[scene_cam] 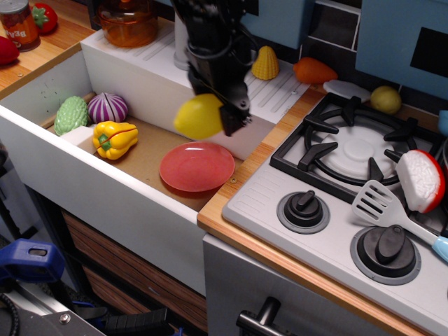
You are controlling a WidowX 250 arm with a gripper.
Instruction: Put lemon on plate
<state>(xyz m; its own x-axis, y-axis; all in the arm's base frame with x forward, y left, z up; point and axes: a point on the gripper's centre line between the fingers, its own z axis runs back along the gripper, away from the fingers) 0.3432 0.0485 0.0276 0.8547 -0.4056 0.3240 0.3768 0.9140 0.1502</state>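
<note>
The glossy yellow lemon hangs in the air, held by my black gripper, which is shut on it. The lemon is just above the far edge of the red plate, which lies flat and bare on the brown floor of the sink. The lemon is above the plate and not touching it. The gripper's fingers are partly hidden behind the lemon and blurred by motion.
In the sink's left end lie a yellow bell pepper, a purple onion and a green vegetable. The sink's white walls surround the plate. A stove with knobs, a spatula and a small yellow-green fruit are at the right.
</note>
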